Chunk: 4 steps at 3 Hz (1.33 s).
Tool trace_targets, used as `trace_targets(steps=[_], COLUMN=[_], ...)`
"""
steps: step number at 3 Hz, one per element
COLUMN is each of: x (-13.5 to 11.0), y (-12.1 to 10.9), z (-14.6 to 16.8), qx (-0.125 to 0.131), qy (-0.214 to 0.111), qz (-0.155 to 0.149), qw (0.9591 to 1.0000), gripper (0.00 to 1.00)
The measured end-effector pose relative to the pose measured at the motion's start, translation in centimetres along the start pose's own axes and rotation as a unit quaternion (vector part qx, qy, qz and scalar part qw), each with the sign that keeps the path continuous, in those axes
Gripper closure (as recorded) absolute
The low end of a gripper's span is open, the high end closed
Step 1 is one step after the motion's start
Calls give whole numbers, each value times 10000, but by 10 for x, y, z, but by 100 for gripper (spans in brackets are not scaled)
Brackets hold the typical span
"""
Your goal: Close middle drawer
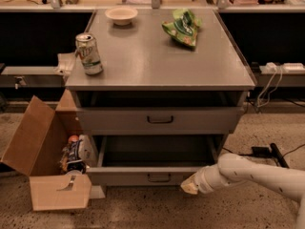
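Observation:
The middle drawer (143, 174) is the low, wide grey one below the drawer with the taller front panel (159, 119). It stands pulled out and its shallow tray looks dark inside. Its small dark bar handle (158, 178) is at the centre of the low front panel. My gripper (189, 187), at the end of a white arm coming in from the lower right, is against the right part of that front panel, just right of the handle.
On the cabinet top (157, 56) stand a can (89, 54), a white bowl (121, 15) and a green chip bag (182, 27). An open cardboard box (47, 161) with items stands on the floor at the left. Cables and a power strip (271, 151) lie at the right.

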State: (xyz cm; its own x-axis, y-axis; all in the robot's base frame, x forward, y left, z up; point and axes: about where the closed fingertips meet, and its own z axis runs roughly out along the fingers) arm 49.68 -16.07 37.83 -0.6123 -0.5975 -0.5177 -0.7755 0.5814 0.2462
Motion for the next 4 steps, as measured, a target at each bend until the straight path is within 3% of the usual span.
trace_targets(steps=[4], x=[-37], y=[-31], z=[21], qx=[-44], qy=[-150], qz=[-25], qw=[9999], gripper=[100])
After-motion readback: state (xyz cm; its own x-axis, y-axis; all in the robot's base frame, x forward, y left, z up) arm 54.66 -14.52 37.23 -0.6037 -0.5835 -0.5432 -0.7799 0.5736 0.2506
